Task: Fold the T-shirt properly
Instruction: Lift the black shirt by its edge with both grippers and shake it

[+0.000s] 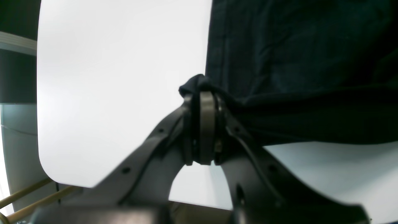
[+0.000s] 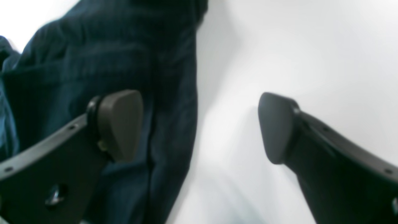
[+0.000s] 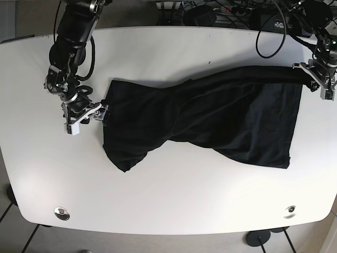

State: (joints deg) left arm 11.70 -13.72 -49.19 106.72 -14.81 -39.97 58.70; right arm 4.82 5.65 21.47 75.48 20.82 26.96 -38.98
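A dark navy T-shirt point(image 3: 210, 116) lies spread across the white table point(image 3: 168, 200), twisted and bunched in its middle. My left gripper point(image 3: 311, 74) is at the table's right edge, shut on a corner of the shirt. In the left wrist view the gripper point(image 1: 203, 93) pinches a bunch of the fabric point(image 1: 295, 62), lifted slightly off the table. My right gripper point(image 3: 90, 113) is open at the shirt's left edge. In the right wrist view the gripper point(image 2: 199, 124) straddles that edge: one finger point(image 2: 119, 124) is over the shirt point(image 2: 108, 46), the other over bare table.
Cables and equipment point(image 3: 237, 10) lie behind the table's back edge. Two metal fittings point(image 3: 62, 212) point(image 3: 289, 211) sit near the front corners. The table's rounded corner and edge show in the left wrist view point(image 1: 46, 161).
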